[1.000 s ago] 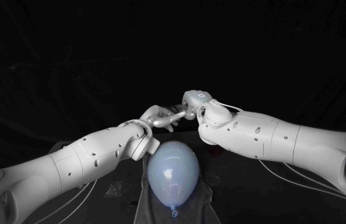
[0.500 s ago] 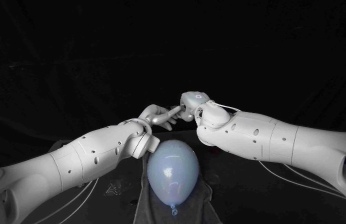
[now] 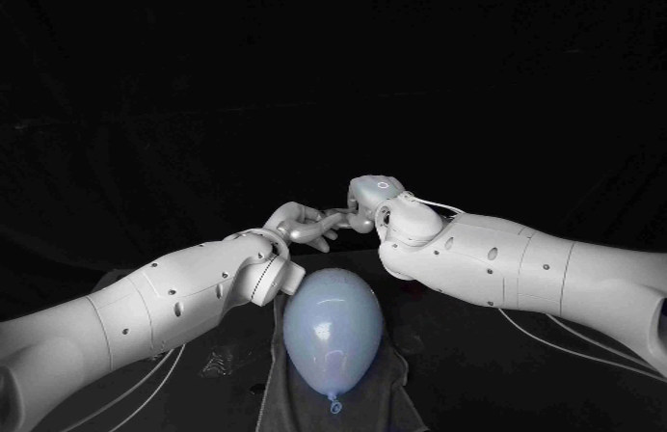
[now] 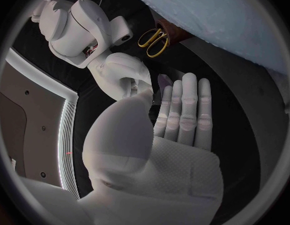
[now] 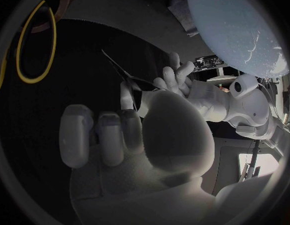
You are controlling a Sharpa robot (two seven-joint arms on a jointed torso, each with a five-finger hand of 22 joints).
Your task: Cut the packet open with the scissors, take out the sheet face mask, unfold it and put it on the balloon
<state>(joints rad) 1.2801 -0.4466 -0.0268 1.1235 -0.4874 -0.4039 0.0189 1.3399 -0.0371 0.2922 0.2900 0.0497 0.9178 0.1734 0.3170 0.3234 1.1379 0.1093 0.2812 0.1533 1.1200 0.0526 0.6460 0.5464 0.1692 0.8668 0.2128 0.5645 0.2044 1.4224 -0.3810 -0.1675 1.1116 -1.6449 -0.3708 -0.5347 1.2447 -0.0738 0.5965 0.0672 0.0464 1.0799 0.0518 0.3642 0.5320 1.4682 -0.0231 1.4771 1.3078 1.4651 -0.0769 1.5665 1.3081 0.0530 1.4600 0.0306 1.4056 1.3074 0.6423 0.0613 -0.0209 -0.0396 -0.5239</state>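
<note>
The pale blue balloon [image 3: 333, 328] lies on a dark cloth [image 3: 396, 393] near the table's front, also seen in both wrist views [image 4: 232, 20] [image 5: 238, 25]. Above and behind it my left hand [image 3: 308, 224] and right hand [image 3: 361, 206] meet, fingers touching. A thin flat sheet [image 5: 123, 70], seen edge-on, sticks out from between them; the right hand pinches its end and the left hand touches it. I cannot tell whether it is the packet or the mask. The left hand's fingers [image 4: 182, 115] are straight and together. Yellow-handled scissors [image 4: 154, 39] [image 5: 32, 40] lie on the table.
A brown rounded thing [image 4: 176, 32] sits by the scissors' handles. The cloth under the balloon reaches to the table's front edge. Cables [image 3: 556, 340] hang under the right arm.
The right hand has barely moved. The balloon has not moved.
</note>
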